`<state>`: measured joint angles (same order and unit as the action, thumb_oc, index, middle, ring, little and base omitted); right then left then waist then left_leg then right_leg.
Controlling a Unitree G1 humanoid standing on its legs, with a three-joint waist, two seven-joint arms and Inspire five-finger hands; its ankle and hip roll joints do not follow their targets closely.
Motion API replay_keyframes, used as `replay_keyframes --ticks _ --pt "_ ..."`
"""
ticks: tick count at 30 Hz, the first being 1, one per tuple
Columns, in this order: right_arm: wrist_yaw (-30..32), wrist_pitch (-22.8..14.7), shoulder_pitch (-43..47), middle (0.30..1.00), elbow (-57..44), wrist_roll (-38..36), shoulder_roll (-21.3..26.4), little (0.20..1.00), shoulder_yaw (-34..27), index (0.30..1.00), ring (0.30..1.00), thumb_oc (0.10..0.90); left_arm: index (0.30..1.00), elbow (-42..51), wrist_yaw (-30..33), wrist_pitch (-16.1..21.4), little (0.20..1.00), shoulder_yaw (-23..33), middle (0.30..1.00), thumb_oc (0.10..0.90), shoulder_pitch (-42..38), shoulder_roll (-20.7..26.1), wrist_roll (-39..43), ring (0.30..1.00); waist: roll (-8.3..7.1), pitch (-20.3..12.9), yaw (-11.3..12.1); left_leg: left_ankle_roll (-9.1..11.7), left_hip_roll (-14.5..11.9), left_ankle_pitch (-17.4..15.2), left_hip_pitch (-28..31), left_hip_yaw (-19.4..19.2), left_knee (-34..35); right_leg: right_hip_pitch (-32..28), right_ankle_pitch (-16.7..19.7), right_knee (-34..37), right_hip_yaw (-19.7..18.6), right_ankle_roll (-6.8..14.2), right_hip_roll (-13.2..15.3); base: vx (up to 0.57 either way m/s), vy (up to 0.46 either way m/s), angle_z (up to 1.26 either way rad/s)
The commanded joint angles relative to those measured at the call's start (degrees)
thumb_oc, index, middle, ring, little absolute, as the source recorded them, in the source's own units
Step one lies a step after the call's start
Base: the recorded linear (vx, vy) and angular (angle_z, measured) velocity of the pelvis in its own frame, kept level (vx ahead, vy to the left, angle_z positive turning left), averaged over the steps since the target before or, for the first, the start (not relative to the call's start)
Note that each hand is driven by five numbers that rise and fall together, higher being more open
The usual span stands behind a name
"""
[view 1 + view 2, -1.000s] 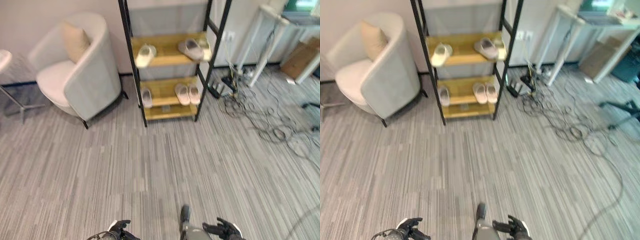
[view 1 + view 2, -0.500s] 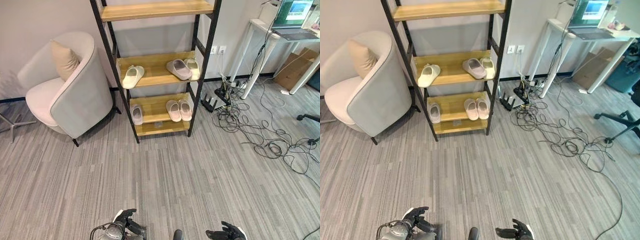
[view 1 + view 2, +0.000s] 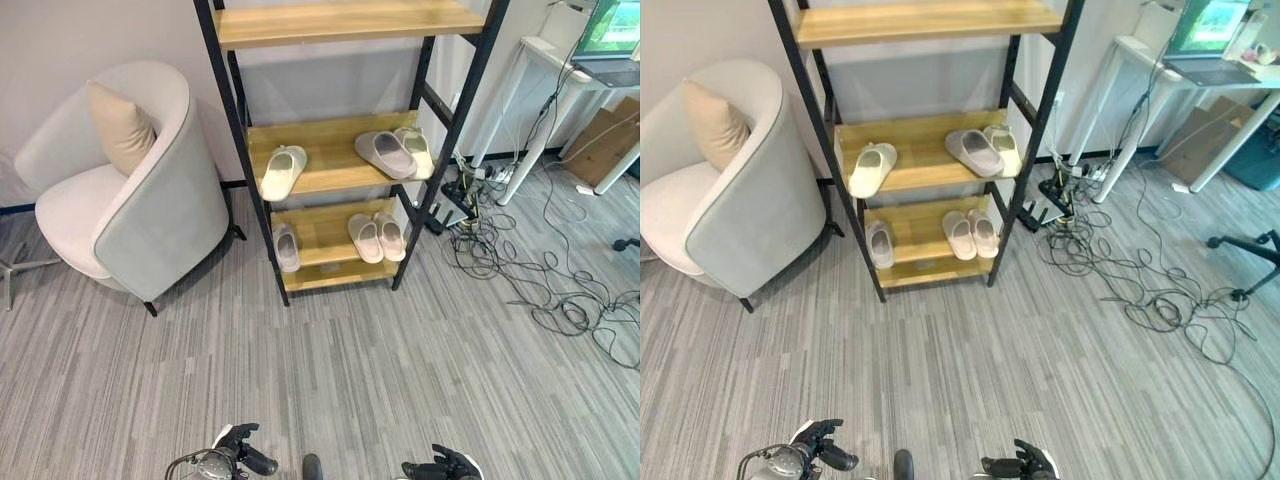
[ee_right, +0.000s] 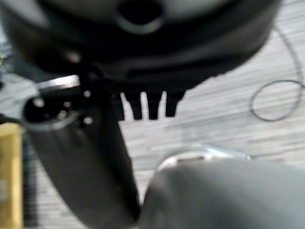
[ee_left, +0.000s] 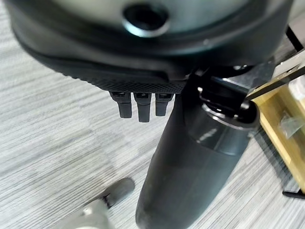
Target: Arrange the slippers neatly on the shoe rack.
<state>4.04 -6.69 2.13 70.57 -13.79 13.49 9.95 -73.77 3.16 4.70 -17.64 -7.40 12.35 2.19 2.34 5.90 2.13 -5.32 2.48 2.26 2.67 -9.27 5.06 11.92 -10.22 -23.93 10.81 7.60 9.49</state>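
Left eye view has the slippers already on the shoe rack: on the middle shelf a cream slipper lies at the left, and a grey slipper sits just beside a pale slipper at the right. On the lowest shelf a lone light slipper lies at the left and a pair of light slippers sits side by side at the right. Beside the rack stands a grey armchair with a beige cushion; cables sprawl over the carpet on the other side. Low down, the left hand and right hand hang over the carpet, well apart from the rack, fingers straight and loose, holding nothing.
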Motion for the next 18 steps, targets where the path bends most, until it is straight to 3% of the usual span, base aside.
replay_keyframes --ticks 1,3,6,8,9,11,12,14,15,16,18 --pt "0.36 -1.07 0.64 0.9 -1.42 0.17 2.37 0.9 0.41 0.9 0.9 0.8 0.9 -0.01 0.47 1.85 0.9 0.44 0.9 0.8 -1.13 -0.8 0.73 0.9 -0.37 -0.52 -0.29 5.88 0.26 -2.77 -0.89 2.87 -1.76 0.67 12.22 13.82 0.69 0.75 -3.3 0.34 -0.159 0.21" --pt "0.37 -1.08 0.87 0.9 -1.51 -0.18 2.46 0.9 0.37 0.9 0.9 0.8 0.9 -0.25 0.48 2.07 0.9 0.07 0.9 0.8 -1.89 -1.22 0.07 0.9 -0.53 0.12 -1.8 6.51 0.6 -3.68 1.26 3.88 -1.1 3.35 15.41 21.09 -1.23 2.17 -4.08 0.34 -0.166 0.17" --pt "0.35 -0.75 0.62 0.9 -1.48 -0.23 2.67 0.9 0.4 0.9 0.9 0.8 0.9 -0.37 0.17 2.28 0.9 -0.45 0.9 0.8 -2.05 -1.52 -0.72 0.9 -0.64 0.39 -2.92 7.34 0.43 -5.86 3.95 4.76 -1.04 2.99 17.75 25.99 -1.98 3.34 -4.35 0.31 -0.183 0.4" --pt "0.21 -0.81 0.39 0.9 -1.48 -0.09 2.66 0.9 0.69 0.9 0.9 0.8 0.9 -0.68 0.37 2.33 0.9 -0.19 0.9 0.8 -1.68 -1.74 -0.91 0.9 -1.2 0.14 -2.8 7.53 0.58 -6.89 4.86 4.78 -1.21 2.1 19.0 25.96 -2.1 3.17 -3.95 0.31 -0.236 0.39" --pt "0.08 -0.92 -0.41 0.9 -1.55 0.14 2.81 0.9 1.15 0.9 0.9 0.8 0.9 -0.8 0.3 2.16 0.9 0.05 0.9 0.8 -1.05 -2.36 -1.58 0.9 -1.63 -0.79 -2.85 9.27 -1.67 -8.67 5.14 5.31 -5.68 0.03 18.7 24.8 -2.07 2.16 -4.0 0.31 -0.253 0.33" --pt "0.08 -0.92 -0.41 0.9 -1.55 0.14 2.81 0.9 1.16 0.9 0.9 0.8 0.9 -0.8 0.3 2.16 0.9 0.05 0.9 0.8 -1.04 -2.36 -1.58 0.9 -1.61 -0.79 -2.88 9.29 -1.71 -8.79 5.05 5.35 -5.87 0.02 18.69 24.81 -2.03 2.15 -4.02 0.21 -0.206 0.47" --pt "0.01 -0.98 -0.14 0.9 -1.62 -0.22 3.2 0.9 1.75 0.9 0.9 0.8 0.9 -0.21 0.45 2.21 0.9 -0.1 0.9 0.8 -1.17 -2.33 -1.05 0.9 -2.04 -0.25 -2.53 10.96 -2.54 -5.86 0.75 5.22 -15.51 -2.38 17.66 24.65 -1.79 1.04 -4.17 0.13 -0.24 0.48" --pt "0.52 -1.24 0.28 0.9 -2.25 -1.18 3.6 0.9 1.94 0.9 0.9 0.8 0.9 1.18 0.84 2.38 0.9 -0.79 0.9 0.8 -2.19 -2.21 -0.64 0.9 -3.37 1.3 -1.92 11.51 -4.02 -1.64 -5.9 4.18 -26.24 -4.4 16.23 24.34 -2.37 -0.58 -3.79 0.11 -0.245 0.19" --pt "0.52 -1.24 0.3 0.9 -2.24 -1.18 3.59 0.9 1.93 0.9 0.9 0.8 0.9 1.19 0.84 2.37 0.9 -0.8 0.9 0.8 -2.21 -2.19 -0.63 0.9 -3.32 1.29 -1.93 11.54 -4.11 -1.79 -6.12 4.22 -26.57 -4.34 16.23 24.32 -2.34 -0.6 -3.86 0.14 -0.207 -0.15" --pt "0.78 -1.09 0.55 0.9 -2.2 -1.74 3.84 0.9 1.99 0.9 0.9 0.8 0.9 1.81 1.04 2.21 0.9 -1.25 0.9 0.8 -2.67 -1.92 -0.25 0.9 -4.34 1.96 -1.08 10.61 -5.52 -1.39 -9.52 1.97 -30.94 -6.29 14.48 24.24 -2.17 -1.95 -3.97 0.17 -0.155 -0.23" --pt "0.8 -1.13 0.49 0.9 -1.96 -2.08 4.04 0.9 2.04 0.9 0.9 0.8 0.9 1.74 0.98 2.11 0.9 -1.53 0.9 0.8 -2.75 -2.0 -0.19 0.9 -4.5 1.79 -0.48 9.58 -5.08 -3.13 -10.81 1.02 -27.93 -7.98 13.18 24.22 -1.9 -2.21 -4.46 0.28 -0.119 -0.1"
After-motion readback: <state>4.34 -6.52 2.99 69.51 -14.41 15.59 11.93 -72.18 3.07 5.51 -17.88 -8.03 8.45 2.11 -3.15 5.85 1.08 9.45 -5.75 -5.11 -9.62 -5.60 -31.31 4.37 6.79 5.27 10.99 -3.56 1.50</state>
